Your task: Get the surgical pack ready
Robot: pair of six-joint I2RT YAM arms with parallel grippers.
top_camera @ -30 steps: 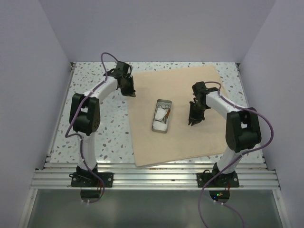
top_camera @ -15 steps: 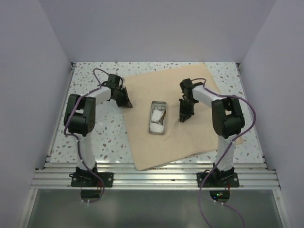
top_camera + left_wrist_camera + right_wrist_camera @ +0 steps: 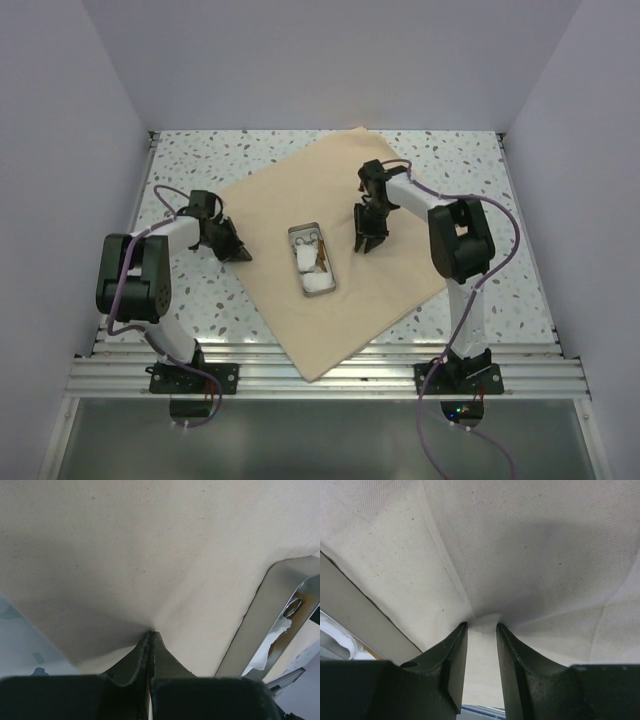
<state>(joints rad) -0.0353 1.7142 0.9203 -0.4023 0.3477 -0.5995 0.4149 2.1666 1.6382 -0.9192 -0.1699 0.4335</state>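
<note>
Left gripper (image 3: pixel 231 246), toward the table's left edge, jaws together, clamped on the left edge of the tan cloth (image 3: pixel 290 190), which is spread diamond-wise mid-table from far edge to near edge. Open tin (image 3: pixel 305 228) sits mid-cloth with white gauze (image 3: pixel 317 283) inside. Right gripper (image 3: pixel 366 243), just right of the tin, jaws slightly apart, tips on a pucker of cloth.

tin (image 3: pixel 305 228) on cloth (image 3: pixel 280 200) | gauze (image 3: pixel 318 283) in tin | cloth on table (image 3: pixel 180 165)
</note>
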